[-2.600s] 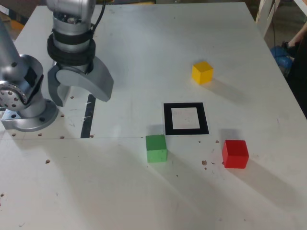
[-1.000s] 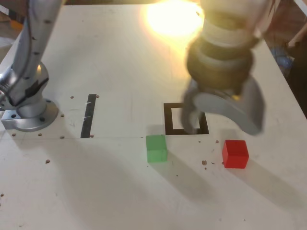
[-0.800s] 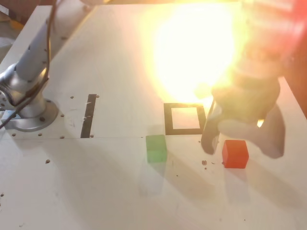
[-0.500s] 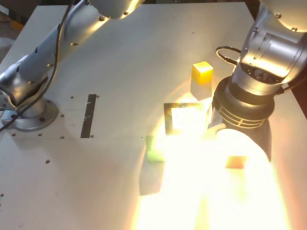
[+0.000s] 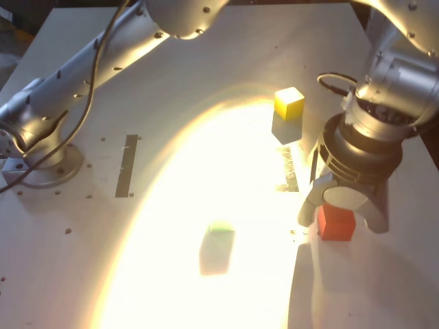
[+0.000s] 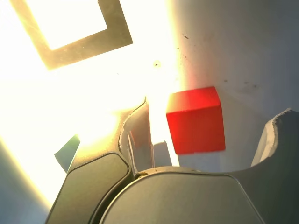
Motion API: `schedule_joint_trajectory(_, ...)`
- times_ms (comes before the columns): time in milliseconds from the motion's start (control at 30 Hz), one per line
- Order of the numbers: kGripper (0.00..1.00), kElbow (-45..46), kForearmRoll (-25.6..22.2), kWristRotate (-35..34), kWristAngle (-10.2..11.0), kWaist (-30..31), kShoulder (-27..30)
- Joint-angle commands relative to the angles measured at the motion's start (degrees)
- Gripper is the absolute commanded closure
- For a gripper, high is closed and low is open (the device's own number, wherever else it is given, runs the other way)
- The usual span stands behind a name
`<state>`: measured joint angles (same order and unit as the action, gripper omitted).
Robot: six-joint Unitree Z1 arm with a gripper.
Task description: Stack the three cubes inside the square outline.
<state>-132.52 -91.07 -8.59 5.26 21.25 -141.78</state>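
While a strong glare washes out the middle of the table [image 5: 206, 62], the gripper [image 5: 343, 221] sits low over the red cube [image 5: 336, 224], jaws spread apart with the cube between them. In the wrist view the red cube [image 6: 196, 120] lies in the gap between the two fingers [image 6: 135, 135], apparently not yet touching either; nothing is clamped. Judgement: this straddling pose is the set-up for a first pick, fingers wide so they clear both side faces before closing.

The square outline [image 6: 77, 32] shows clearly only in the wrist view, near the red cube but apart from it, white centre bare. In the exterior view just a sliver of its tape edge [image 5: 288, 171] escapes the glare. The yellow cube [image 5: 289, 103] stands beyond the outline, well apart from the gripper. The green cube [image 5: 220, 228] is barely discernible in the glare, on the exterior view's left of the red one. No cube is inside the outline; stacking not yet begun.
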Motion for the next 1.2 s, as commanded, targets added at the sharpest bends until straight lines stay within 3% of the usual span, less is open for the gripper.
schedule_joint_trajectory(0, 0.22, -0.2, -0.2, 0.1, -0.6, -0.4, -0.7)
schedule_joint_trajectory(233, 0.47, 0.0, 0.4, 0.1, -0.5, -0.7, -1.4)
schedule_joint_trajectory(433, 0.54, 0.3, 0.9, 0.1, -1.1, -0.8, -1.7)
schedule_joint_trajectory(700, 0.78, 0.9, 2.7, 0.2, -1.7, -0.8, -1.7)
schedule_joint_trajectory(933, 0.81, 1.1, 1.1, 1.5, -1.5, -1.3, 0.0)
schedule_joint_trajectory(1167, 0.81, 10.5, -0.3, 3.2, 1.9, -4.2, 10.8)
